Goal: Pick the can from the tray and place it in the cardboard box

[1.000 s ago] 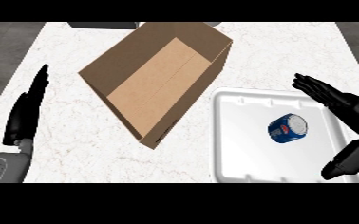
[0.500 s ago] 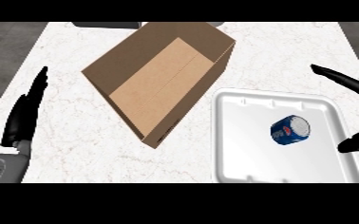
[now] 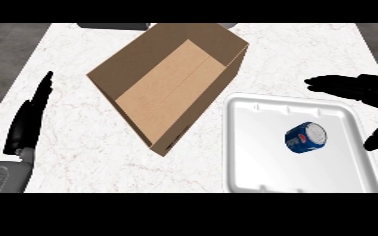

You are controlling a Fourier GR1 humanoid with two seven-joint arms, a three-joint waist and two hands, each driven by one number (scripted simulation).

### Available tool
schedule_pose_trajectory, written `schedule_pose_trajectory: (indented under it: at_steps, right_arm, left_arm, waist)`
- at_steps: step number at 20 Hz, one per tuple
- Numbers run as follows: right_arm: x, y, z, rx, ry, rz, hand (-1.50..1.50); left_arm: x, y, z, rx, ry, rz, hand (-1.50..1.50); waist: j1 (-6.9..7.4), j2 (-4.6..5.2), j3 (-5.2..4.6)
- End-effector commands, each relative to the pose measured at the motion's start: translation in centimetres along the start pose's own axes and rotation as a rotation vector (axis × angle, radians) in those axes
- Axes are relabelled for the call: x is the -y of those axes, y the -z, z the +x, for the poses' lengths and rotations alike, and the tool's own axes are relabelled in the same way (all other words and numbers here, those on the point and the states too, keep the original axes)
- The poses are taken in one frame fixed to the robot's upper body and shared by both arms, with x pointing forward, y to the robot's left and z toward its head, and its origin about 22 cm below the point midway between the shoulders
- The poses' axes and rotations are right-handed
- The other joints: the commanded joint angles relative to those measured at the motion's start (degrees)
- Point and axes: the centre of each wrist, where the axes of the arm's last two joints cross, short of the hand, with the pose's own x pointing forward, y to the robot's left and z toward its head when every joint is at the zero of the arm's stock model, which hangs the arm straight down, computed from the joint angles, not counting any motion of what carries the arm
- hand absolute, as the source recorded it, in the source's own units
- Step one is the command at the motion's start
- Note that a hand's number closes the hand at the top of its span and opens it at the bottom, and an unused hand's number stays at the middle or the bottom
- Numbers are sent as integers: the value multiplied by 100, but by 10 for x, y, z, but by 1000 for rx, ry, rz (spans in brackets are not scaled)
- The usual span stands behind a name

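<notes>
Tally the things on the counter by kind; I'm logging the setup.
Can: 1
Tray: 1
Box: 1
Total: 3

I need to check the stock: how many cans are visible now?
1. The blue can lies on the white tray, toward its right side. None shows in the cardboard box.

right hand point(image 3: 353, 87): cut off by the right edge, palm mostly out of view
tray point(image 3: 255, 150): lower rim cut off
dark object point(image 3: 114, 26): cut off at top, unidentifiable
</notes>
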Motion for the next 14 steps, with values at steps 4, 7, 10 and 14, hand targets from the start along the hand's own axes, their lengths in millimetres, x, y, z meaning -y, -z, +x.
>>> schedule_pose_trajectory:
  at_steps: [4,7,10,14]
  right_arm:
    - [-11,47,3,62,-22,240,-150]
    - [5,46,-6,44,-54,243,-150]
    - [-10,66,-17,36,-59,258,-150]
    - [-14,82,-13,50,-58,258,-150]
  left_arm:
    - [9,-9,-2,-23,-13,14,0]
    - [-1,-8,-6,-29,4,22,0]
    - [-12,-7,-15,-17,-5,35,0]
    - [-6,-11,-17,-22,7,31,0]
  waist:
    - [-166,-56,-7]
    - [-202,-58,-7]
    - [-156,-39,-6]
    - [-232,-62,-8]
